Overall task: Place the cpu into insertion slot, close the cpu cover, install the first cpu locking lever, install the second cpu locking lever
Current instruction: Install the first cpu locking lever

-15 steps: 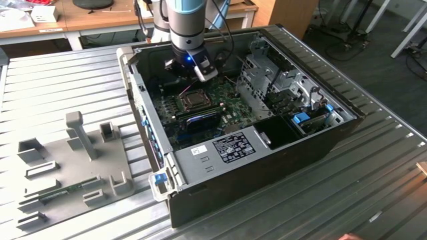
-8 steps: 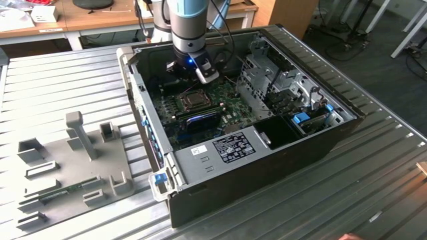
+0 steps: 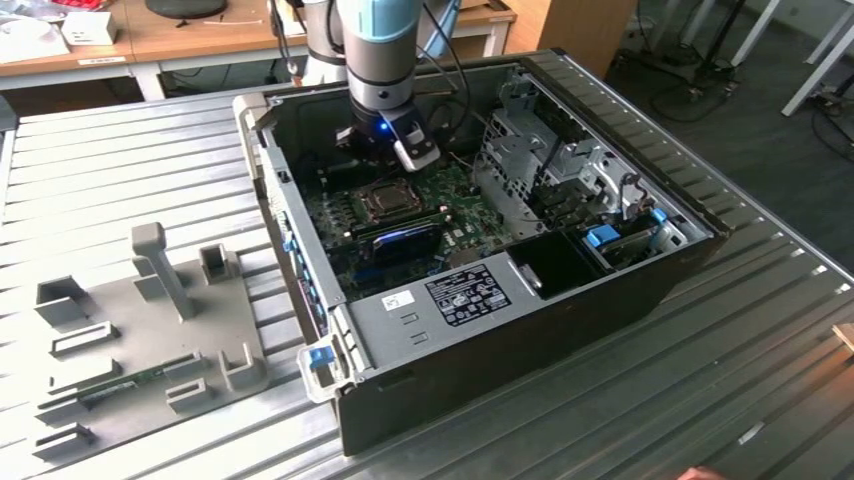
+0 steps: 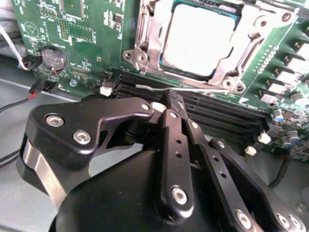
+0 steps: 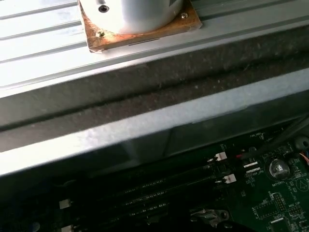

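Open pc case (image 3: 507, 360) lay on the ribbed metal table (image 3: 134, 160), w/ the insertion slot (image 3: 387, 200) on the green board (image 4: 87, 29) inside. Around the slot: long black memory slots (image 4: 217, 116) just beside it, between it and my gripper (image 4: 164, 103); a coin battery (image 4: 53, 58) off past one slot corner; a silver drive cage (image 3: 534, 150) to the exterior view's right of the slot; a boxed power supply (image 3: 447, 295) nearer the camera than the slot. A grey fixture tray (image 3: 147, 320) sat well apart from the slot, outside the case. My arm (image 3: 380, 50) hung over the board by the slot's far side and blocked that bit in the exterior view. In the second wrist view my own black linkage covered the lower half, and the slot's far edge was cut off. In the first wrist view the case wall (image 5: 145, 125) ran across, memory slots dim beneath. The cpu (image 4: 198, 36) lay in the slot, pale face up, cpu cover (image 4: 153, 29) flat around it. A thin lever wire (image 4: 145, 87) ran along the slot's near edge. My fingers (image 4: 170, 121) were drawn together, nothing seen between them, tips just beside that wire; touching or not, couldn't tell.
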You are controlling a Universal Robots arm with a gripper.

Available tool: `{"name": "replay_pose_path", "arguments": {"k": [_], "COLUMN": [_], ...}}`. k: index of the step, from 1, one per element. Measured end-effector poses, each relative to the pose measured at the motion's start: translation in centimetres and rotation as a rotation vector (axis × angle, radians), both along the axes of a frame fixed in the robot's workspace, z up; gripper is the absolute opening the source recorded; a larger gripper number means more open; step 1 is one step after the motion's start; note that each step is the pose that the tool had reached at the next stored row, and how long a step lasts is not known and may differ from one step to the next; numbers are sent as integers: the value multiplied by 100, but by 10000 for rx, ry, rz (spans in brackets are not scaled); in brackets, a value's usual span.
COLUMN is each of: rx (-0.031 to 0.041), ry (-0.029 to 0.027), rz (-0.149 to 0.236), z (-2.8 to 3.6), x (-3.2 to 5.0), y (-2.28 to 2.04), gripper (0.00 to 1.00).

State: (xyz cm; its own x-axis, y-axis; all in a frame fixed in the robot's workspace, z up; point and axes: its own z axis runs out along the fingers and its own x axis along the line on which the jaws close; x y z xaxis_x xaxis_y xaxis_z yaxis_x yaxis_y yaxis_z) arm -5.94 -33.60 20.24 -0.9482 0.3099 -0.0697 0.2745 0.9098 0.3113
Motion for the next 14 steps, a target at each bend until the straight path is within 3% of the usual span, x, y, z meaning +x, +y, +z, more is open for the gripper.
{"name": "replay_pose_path", "arguments": {"k": [14], "rx": [-2], "ry": [1], "rz": [0], "z": [-112], "x": [17], "y": [-10], "gripper": [10]}}
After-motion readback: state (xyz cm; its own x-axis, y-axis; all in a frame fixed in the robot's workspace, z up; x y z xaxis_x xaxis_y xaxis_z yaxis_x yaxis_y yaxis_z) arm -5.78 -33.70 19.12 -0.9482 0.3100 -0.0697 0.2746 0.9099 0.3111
